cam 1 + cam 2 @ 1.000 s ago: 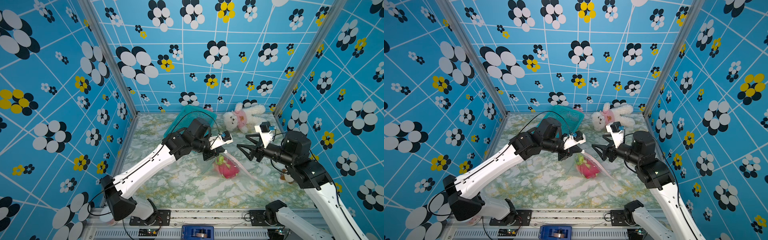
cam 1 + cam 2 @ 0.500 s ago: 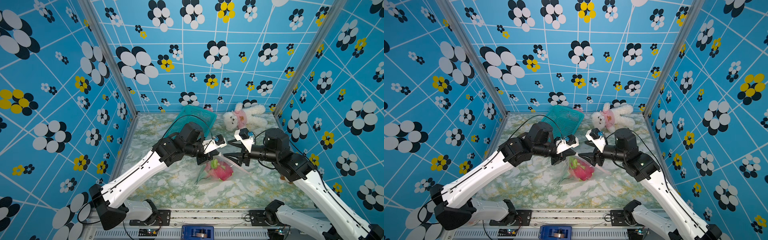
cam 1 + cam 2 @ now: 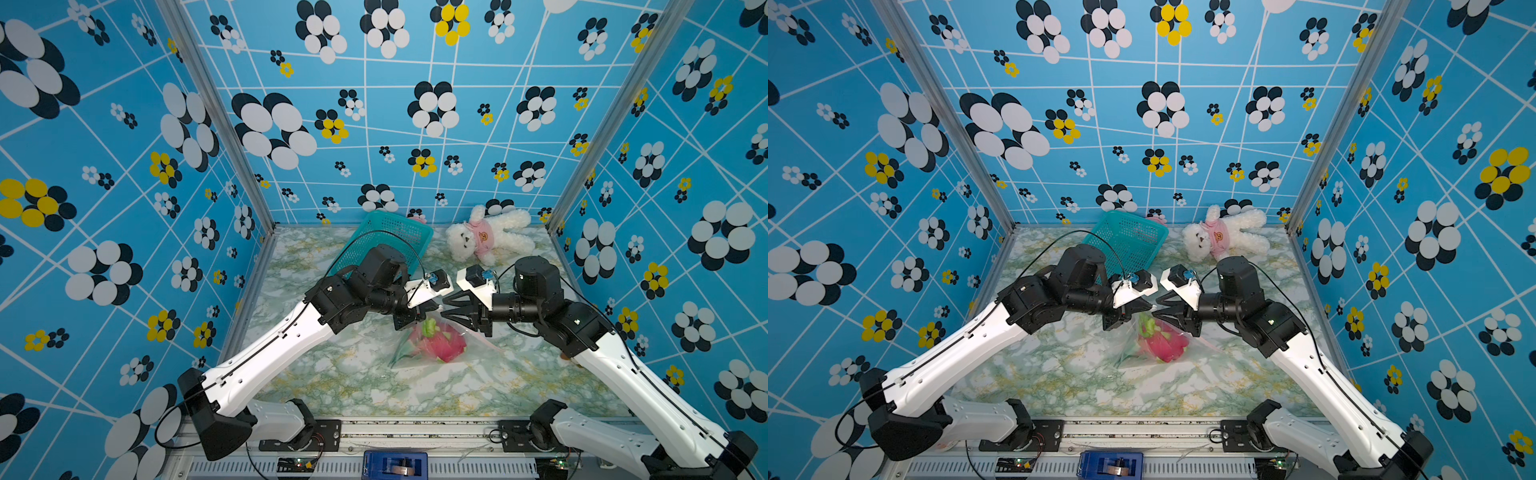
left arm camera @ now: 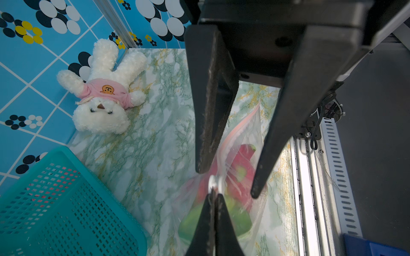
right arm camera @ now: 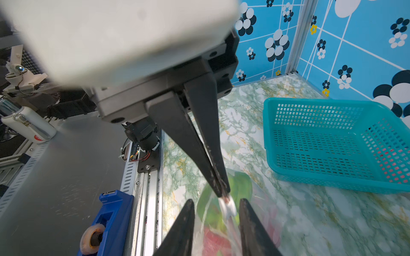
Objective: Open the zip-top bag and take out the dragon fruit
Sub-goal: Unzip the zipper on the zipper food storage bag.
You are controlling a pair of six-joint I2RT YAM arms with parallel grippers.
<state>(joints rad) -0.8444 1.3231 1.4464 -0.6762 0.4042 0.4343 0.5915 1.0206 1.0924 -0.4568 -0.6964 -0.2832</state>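
Since a second earlier, the right arm has been swung in from the right side, so that the right gripper (image 3: 444, 313) is now met tip to tip with the left gripper (image 3: 435, 308). Its jaws have been narrowed on the way, and the left gripper has been carried a little toward the front. Nearest the camera, a blue tape dispenser (image 3: 395, 463) is seen on the front rail. Beyond it, above the marbled table (image 3: 332, 386), the zip-top bag (image 3: 401, 355) is held up near the middle. Its lower part is hung clear of the surface and one upper corner is held up. The dragon fruit (image 3: 446, 347), pink with green tips, is enclosed in the bag. The left gripper's fingers are pressed together on the bag's raised corner, just beside the white slider (image 4: 214, 182). From there the pale pink zip strip (image 4: 241, 126) is seen running toward the right arm's side. The right gripper's fingers are held apart, one on each side of the slider, with a gap left on both sides in the right wrist view. Whether the zip is parted cannot be told. Farther back, a teal basket (image 3: 386, 241) is seen behind the left arm. A white plush toy (image 3: 486, 237) in a pink shirt is laid against the back wall.
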